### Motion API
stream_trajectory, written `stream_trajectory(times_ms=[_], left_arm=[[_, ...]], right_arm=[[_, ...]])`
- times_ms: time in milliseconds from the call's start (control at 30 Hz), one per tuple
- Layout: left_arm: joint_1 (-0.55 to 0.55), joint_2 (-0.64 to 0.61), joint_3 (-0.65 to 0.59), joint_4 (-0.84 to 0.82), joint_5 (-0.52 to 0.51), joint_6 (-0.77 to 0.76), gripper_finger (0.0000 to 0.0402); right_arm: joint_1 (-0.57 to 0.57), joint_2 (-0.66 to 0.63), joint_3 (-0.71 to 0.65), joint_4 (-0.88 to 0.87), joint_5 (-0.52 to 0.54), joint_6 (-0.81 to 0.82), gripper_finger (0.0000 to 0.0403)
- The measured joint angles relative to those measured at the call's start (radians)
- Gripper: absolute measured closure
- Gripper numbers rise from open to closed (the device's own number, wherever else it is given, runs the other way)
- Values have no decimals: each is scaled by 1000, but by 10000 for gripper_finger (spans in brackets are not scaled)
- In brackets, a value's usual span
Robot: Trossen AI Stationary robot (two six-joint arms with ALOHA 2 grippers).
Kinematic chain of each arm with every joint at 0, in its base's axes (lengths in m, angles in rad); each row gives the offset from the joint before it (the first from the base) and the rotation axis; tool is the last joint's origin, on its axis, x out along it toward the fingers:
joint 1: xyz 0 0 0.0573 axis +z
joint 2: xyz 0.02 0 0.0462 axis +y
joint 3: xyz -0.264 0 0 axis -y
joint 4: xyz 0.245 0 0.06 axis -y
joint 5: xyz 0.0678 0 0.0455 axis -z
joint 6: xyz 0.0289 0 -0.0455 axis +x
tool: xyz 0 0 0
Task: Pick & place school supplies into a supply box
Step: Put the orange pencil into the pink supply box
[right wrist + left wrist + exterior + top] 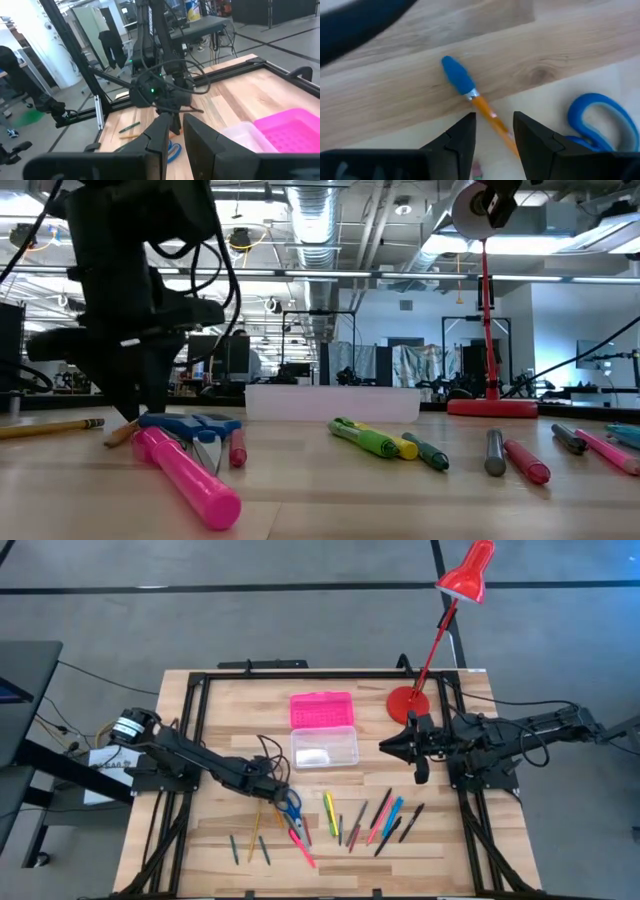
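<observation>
My left gripper (272, 792) (135, 415) is low over the table, just left of the blue-handled scissors (290, 806) (600, 120). It is open (494, 127), and its fingers stand on either side of an orange pencil (485, 112) with a blue eraser cap (456, 75) that lies flat on the wood. I cannot tell whether they touch the pencil. The supply box (324, 748), a clear base with its pink lid (321, 708) folded back, sits mid-table. My right gripper (383, 747) (176, 125) waits above the table to the right of the box, fingers nearly together and empty.
A row of pens and markers (370, 820) lies near the table's near edge, right of the scissors. A pink marker (300, 845) (190, 475) and a few pencils (250, 848) lie to their left. A red desk lamp's base (410, 703) stands beside the box.
</observation>
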Motion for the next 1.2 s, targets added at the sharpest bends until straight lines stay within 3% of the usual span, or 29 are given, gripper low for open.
stream_trajectory(times_ms=[933,1200], left_arm=[[52,40,4,-27,83,252,277],[76,39,4,-38,99,317,332]], right_arm=[[0,0,0,-67,2,76,351],[0,0,0,-67,2,77,351]])
